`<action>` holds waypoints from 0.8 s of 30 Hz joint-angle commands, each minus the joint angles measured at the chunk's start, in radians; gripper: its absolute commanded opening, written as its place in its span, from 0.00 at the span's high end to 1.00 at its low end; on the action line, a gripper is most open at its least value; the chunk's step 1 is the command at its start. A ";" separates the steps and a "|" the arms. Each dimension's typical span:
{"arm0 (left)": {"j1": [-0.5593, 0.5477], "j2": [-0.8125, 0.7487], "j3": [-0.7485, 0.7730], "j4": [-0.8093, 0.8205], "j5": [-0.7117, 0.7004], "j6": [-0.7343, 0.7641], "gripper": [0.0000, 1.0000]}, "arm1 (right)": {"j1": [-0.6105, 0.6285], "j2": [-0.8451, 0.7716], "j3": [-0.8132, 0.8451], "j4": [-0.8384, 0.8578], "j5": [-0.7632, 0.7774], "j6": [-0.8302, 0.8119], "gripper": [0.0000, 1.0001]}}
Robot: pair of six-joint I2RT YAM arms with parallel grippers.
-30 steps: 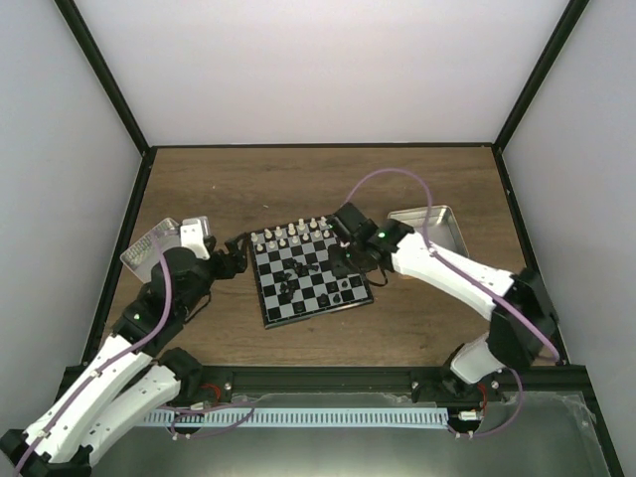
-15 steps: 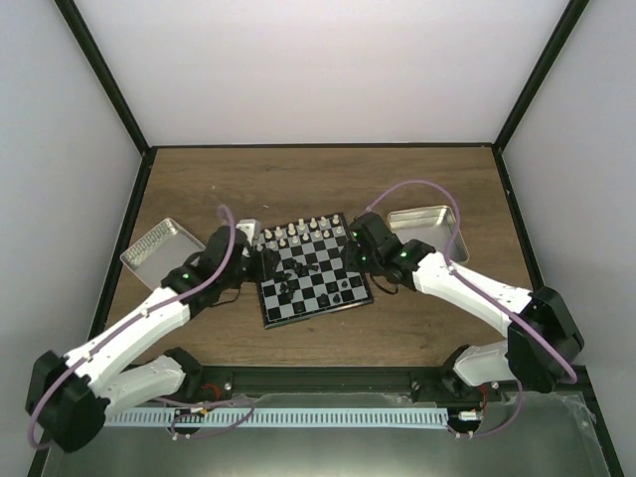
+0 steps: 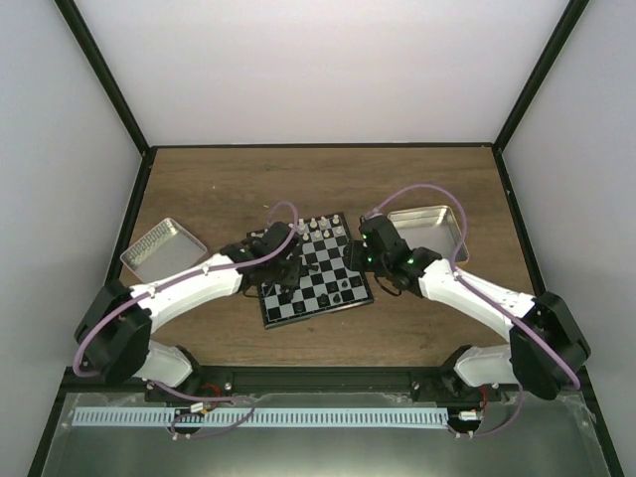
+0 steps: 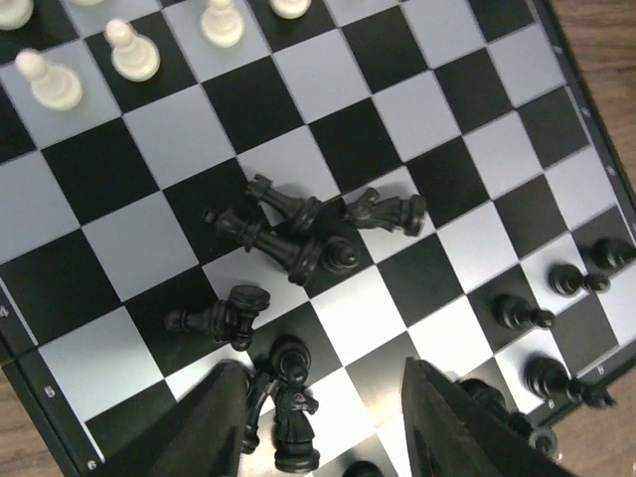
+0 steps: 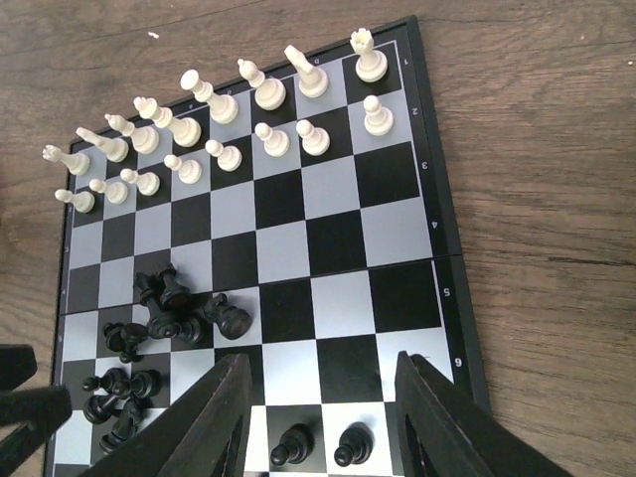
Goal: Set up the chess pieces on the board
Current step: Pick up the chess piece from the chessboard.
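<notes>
The board (image 3: 310,304) lies at the table's middle. Several black chess pieces (image 4: 298,234) lie toppled in a heap near its left half, and the same heap (image 5: 179,313) shows in the right wrist view. My left gripper (image 4: 328,422) hovers low over the board's left side, open; a black knight (image 4: 293,429) and a pawn (image 4: 288,356) lie just inside its left finger (image 4: 214,427), not clasped. My right gripper (image 5: 328,422) is open above the right side, with two standing black pawns (image 5: 323,444) between its fingers. Both grippers (image 3: 283,263) (image 3: 356,253) show from above.
White pieces (image 5: 224,129) stand in two rows along the board's far edge. A metal tin (image 3: 162,246) sits left of the board and another tin (image 3: 429,231) to its right. More black pawns (image 4: 556,328) stand along the near right rows.
My left arm swung right from beside the left tin to over the board, and its jaws narrowed. The right gripper drew back slightly toward the board's right edge.
</notes>
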State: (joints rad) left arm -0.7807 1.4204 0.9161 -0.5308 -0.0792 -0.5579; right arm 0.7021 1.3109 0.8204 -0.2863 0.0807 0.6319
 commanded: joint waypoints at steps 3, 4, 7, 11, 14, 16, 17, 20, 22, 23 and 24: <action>-0.006 0.076 0.056 -0.051 -0.045 -0.017 0.68 | -0.010 -0.042 -0.028 0.049 0.002 -0.020 0.59; -0.005 0.092 0.062 -0.055 -0.046 -0.017 0.70 | -0.012 -0.044 -0.030 0.052 -0.003 -0.020 0.58; -0.005 0.127 0.070 -0.056 -0.055 -0.021 0.71 | -0.011 -0.044 -0.031 0.058 -0.015 -0.020 0.59; -0.006 0.159 0.077 -0.052 -0.044 -0.019 0.70 | -0.012 -0.040 -0.031 0.059 -0.021 -0.023 0.59; -0.006 0.176 0.082 -0.057 -0.023 -0.020 0.70 | -0.012 -0.040 -0.034 0.059 -0.022 -0.023 0.59; -0.006 0.178 0.077 -0.060 -0.019 -0.022 0.70 | -0.012 -0.042 -0.036 0.058 -0.021 -0.022 0.59; -0.006 0.179 0.074 -0.060 -0.018 -0.021 0.72 | -0.012 -0.042 -0.038 0.059 -0.021 -0.022 0.59; -0.006 0.182 0.073 -0.056 -0.013 -0.017 0.74 | -0.012 -0.039 -0.041 0.063 -0.024 -0.020 0.59; -0.006 0.189 0.074 -0.053 -0.013 -0.017 0.74 | -0.012 -0.036 -0.041 0.064 -0.026 -0.020 0.59; -0.006 0.193 0.076 -0.051 -0.012 -0.017 0.74 | -0.012 -0.035 -0.042 0.064 -0.027 -0.020 0.59; -0.006 0.199 0.080 -0.050 -0.009 -0.017 0.74 | -0.012 -0.035 -0.041 0.064 -0.027 -0.020 0.59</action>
State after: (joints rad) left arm -0.7826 1.6001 0.9745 -0.5808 -0.1001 -0.5732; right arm 0.6968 1.2873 0.7841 -0.2382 0.0525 0.6178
